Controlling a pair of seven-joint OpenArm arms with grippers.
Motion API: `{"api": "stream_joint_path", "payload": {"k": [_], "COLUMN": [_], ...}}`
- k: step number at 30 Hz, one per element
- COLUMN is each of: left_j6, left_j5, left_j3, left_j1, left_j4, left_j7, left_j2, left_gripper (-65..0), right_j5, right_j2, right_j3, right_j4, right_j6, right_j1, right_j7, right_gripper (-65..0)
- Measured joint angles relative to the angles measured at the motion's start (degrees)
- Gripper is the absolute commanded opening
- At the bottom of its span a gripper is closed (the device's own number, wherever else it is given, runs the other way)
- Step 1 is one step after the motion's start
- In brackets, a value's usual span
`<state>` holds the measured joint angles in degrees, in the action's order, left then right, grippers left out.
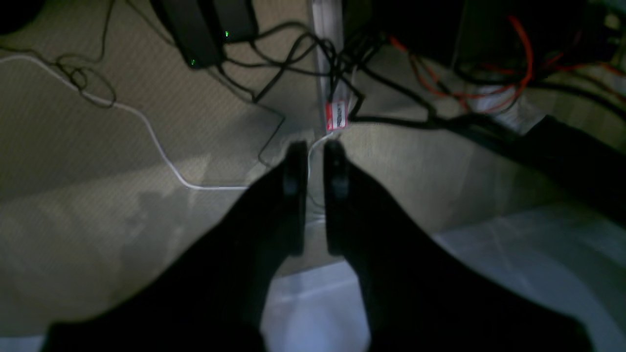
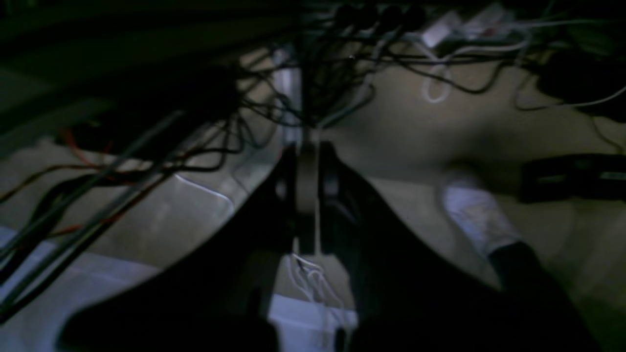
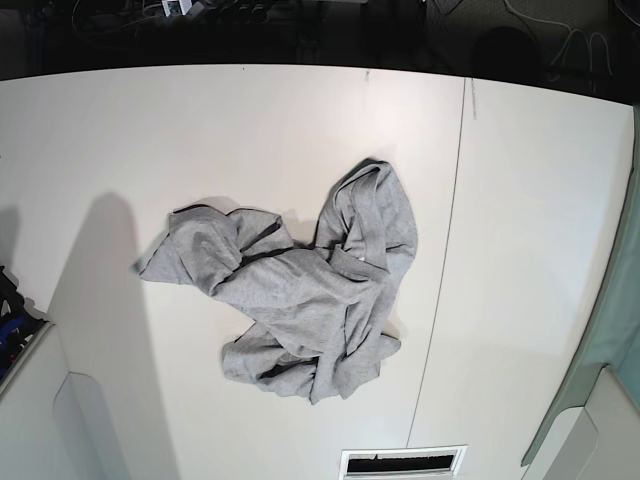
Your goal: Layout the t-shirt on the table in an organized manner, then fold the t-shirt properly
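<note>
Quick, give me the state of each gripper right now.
Left gripper: jaws a narrow gap apart, holding nothing, off the table's edge above the floor.
Right gripper: shut, holding nothing, nowhere near the t-shirt.

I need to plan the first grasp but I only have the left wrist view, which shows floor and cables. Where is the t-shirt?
Observer: The t-shirt lies crumpled in a heap near the middle of the table, in the base view.
Operator: Is either arm over it?
Observer: No, neither arm shows above the tabletop there.
Operator: Any print facing up?
Observer: None visible; only plain grey fabric shows.
Operator: What does the right gripper see?
Observer: The right gripper is shut, looking over the table edge at tangled cables on the floor.
</note>
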<state>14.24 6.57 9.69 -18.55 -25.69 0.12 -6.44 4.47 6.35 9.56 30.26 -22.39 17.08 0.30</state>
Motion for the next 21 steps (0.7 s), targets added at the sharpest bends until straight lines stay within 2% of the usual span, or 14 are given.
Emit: {"api": "stream_joint_path", "payload": {"k": [6, 8, 12, 15, 21], "left_j6": [0.0, 0.17, 0.37, 0.87, 13.75], "left_j5": [1.46, 1.49, 1.46, 2.05, 9.4], "left_j3": [-0.17, -1.07, -5.49, -10.95, -21.27], "left_j1": [-5.51, -7.65, -13.09, -17.4, -23.02], "left_j4": [-8.0, -11.1, -19.08, -26.32, -40.26], "left_j7": [0.13, 0.33, 1.14, 1.31, 2.6], "left_j2": [-1.86, -2.21, -2.82, -2.93, -2.91], "left_gripper": [-58.6, -58.6, -58.5, -58.5, -58.5], "right_j5": [-1.05, -3.28, -9.44, -12.63, -18.53], "right_j2": [0.15, 0.31, 0.59, 1.22, 3.41], "right_j3": [0.0, 0.0, -0.02, -0.07, -0.07], "right_j4": [5.86, 8.5, 15.45, 21.9, 37.44], "right_j6": [-3.37, -5.81, -8.85, -8.96, -9.35], "right_j1": [5.09, 6.91, 11.82, 16.13, 25.11], "right_j7": [-0.09, -0.15, -0.26, -0.48, -1.16], "right_gripper": [-64.6, -64.6, -64.6, -64.6, -64.6]}}
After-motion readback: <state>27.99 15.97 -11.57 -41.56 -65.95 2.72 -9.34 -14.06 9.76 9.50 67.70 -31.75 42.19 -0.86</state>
